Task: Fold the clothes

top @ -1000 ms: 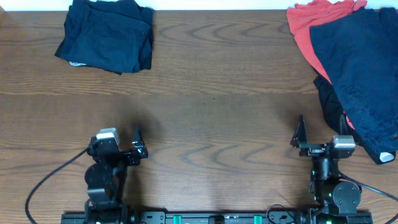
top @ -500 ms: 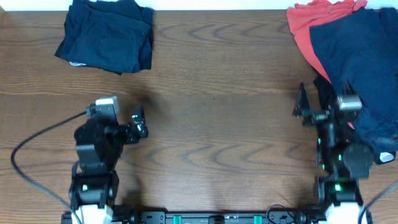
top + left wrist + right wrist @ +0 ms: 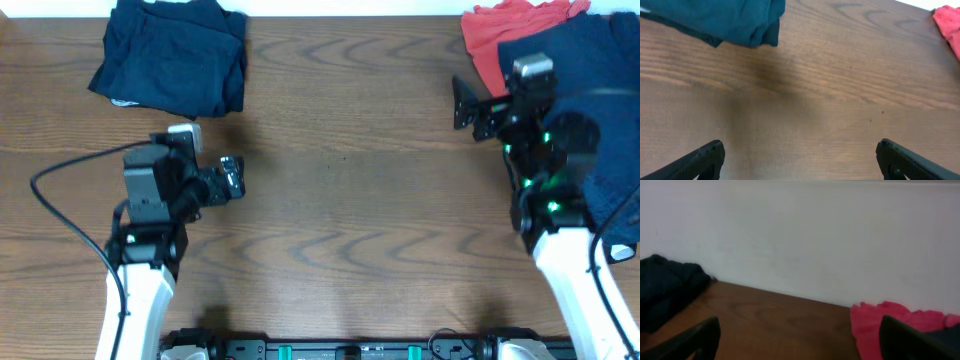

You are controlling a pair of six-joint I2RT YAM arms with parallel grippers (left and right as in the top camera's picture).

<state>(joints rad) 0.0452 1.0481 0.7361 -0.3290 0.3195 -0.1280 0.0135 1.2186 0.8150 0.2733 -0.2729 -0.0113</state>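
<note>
Fabric is the working material throughout: the clothes are soft, light and limp, so a piece probably sags from any single pinch point and slides readily over the wooden table (image 3: 340, 120); nothing looks fragile. An unfolded heap occupies the far right corner; a coral-red T-shirt (image 3: 490, 40) lies underneath with a navy garment (image 3: 615, 60) spread over it, and a small white tag (image 3: 620, 253) shows at the near edge of the navy cloth. A bundled navy pile (image 3: 170, 60) sits in the far left corner, well apart from the heap.

Recommended hold, as a judgement: an outer hem or corner of the top navy layer, pinched through that layer only, so that the T-shirt beneath is not dragged along; a second hold on the opposite corner would keep the cloth spread.

The left gripper (image 3: 230, 178) hovers over bare wood, jaws spread wide and empty; the right gripper (image 3: 468, 105) is likewise fully spread and empty, raised just beside the red edge and aimed toward the white wall (image 3: 800, 240).

Obstructions: the right arm overlies part of the heap; a black cable (image 3: 34, 186) loops beside the left arm.
</note>
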